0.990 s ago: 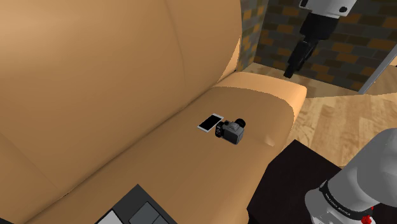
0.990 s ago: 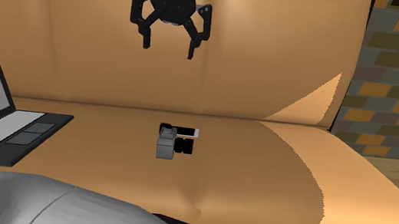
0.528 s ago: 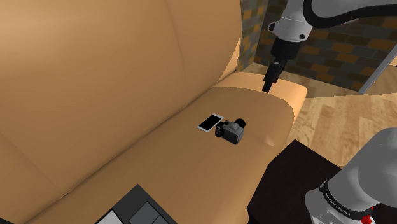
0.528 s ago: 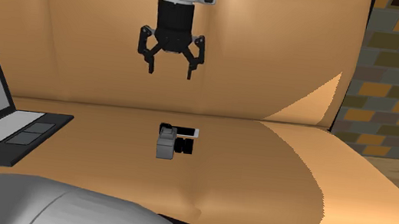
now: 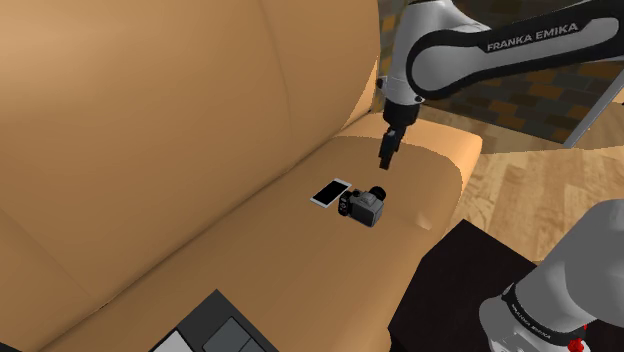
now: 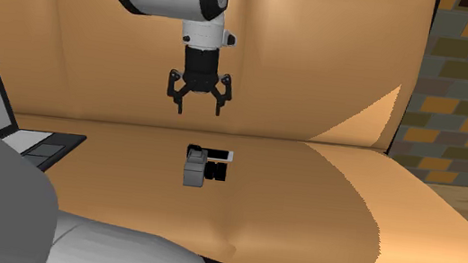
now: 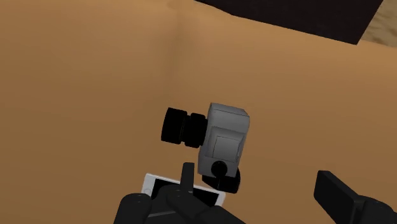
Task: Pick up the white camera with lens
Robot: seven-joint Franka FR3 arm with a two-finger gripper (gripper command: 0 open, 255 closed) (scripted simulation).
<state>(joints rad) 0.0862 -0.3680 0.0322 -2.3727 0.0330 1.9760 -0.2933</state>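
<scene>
The camera (image 5: 368, 207) has a grey-white body and a black lens, and it lies on the tan sofa seat (image 5: 260, 260). It shows in the second exterior view as the camera (image 6: 195, 169) with the lens pointing to that view's right. My gripper (image 5: 385, 160) hangs open above it and a little toward the sofa back, touching nothing. Its fingers spread apart in the second exterior view, where the gripper (image 6: 196, 110) is well above the seat. In the wrist view the camera (image 7: 224, 141) lies just ahead of my gripper (image 7: 257, 186), slightly toward the left finger (image 7: 186, 181).
A white phone (image 5: 330, 192) with a dark screen lies flat against the camera, on the sofa-back side. An open laptop (image 6: 27, 143) rests on the seat at the second exterior view's left. My black stand (image 5: 450, 290) adjoins the sofa's front edge. A brick wall (image 6: 464, 80) rises behind.
My arm has swung down and toward the camera over the last second. The gripper has dropped from high above to a short way over the seat, still open. The camera and phone have not moved.
</scene>
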